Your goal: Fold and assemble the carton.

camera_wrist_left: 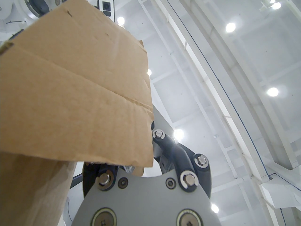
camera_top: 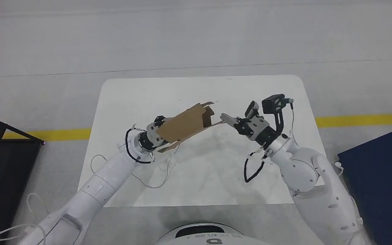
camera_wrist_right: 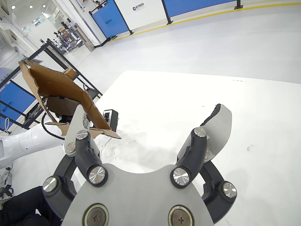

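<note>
Brown cardboard carton (camera_top: 185, 124) — half-folded, flaps loose, tilted in mid-air.

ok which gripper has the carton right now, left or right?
The left gripper: it is clamped on one end of the carton and holds it above the table. The right gripper is wide open beside its far end, gripping nothing.

Overhead looking down, wrist views close, carton (camera_top: 187, 124) shared

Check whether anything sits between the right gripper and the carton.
Nothing visible. The open right gripper is at the free end of the carton, one finger against or just beside its lower flap. The left gripper holds the other end above the table.
</note>
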